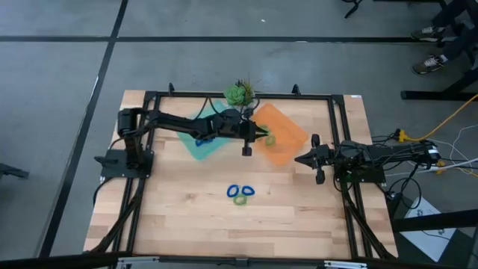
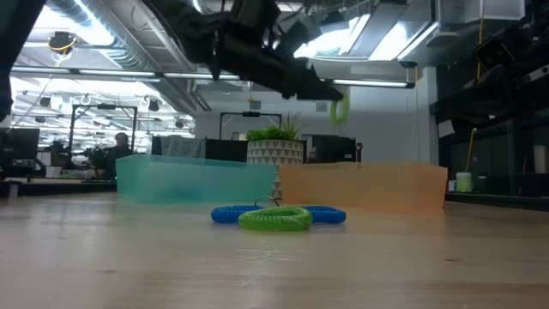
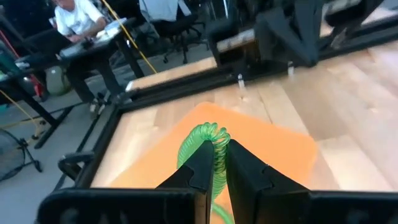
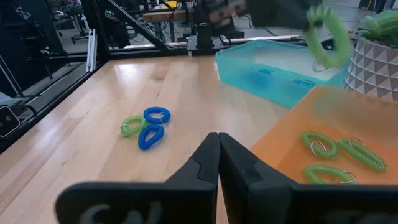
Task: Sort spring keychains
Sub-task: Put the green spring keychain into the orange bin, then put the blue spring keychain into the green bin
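My left gripper hangs high over the orange tray, shut on a green spring keychain, which also shows in the low view. Three green keychains lie in the orange tray. The blue tray sits to its left. Two blue keychains and one green keychain lie touching on the bare table, nearer the front edge. My right gripper waits shut by the orange tray's right side, touching nothing. My left gripper pinches the green keychain's coil between its two fingers, reaching out from the table's left and slanting slightly down. The rest of the loop sticks out past the fingertips. The keychain is lifted clear and hangs in the air above the orange tray.
A potted plant stands at the table's far edge between the two trays. A black frame runs around the table top. There is free wood on either side of the loose keychains. People sit at desks in the room beyond.
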Available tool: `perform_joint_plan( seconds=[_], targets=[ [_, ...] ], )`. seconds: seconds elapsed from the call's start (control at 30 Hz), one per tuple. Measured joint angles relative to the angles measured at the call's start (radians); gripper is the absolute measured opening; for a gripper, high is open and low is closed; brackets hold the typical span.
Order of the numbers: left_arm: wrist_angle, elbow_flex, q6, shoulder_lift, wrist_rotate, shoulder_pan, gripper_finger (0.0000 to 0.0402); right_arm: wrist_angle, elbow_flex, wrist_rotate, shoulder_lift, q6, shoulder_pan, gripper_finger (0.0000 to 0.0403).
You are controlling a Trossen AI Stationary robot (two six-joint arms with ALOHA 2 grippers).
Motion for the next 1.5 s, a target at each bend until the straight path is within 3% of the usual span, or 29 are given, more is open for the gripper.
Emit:
perform_joint_plan(
  seconds=[0.5,0.7,1.2,1.5],
  targets=[
    [0.169,0.000,-0.024,0.154,-0.080,0.031,0.0027,0.000,0.000,0.000,0.000,0.000,0.000,0.0007],
    [0.170,0.000,-0.031,0.156,-0.262,0.027,0.0047,0.000,0.000,0.000,0.000,0.000,0.000,0.0007],
    [0.114,0.000,-0.076,0.150,-0.243,0.012,0.0169,0.000,0.000,0.000,0.000,0.000,0.000,0.0007],
    [0.132,-0.001,-0.127,0.112,-0.217,-0.063,0.0180,0.000,0.000,0.000,0.000,0.000,0.000,0.0007]
  ],
)
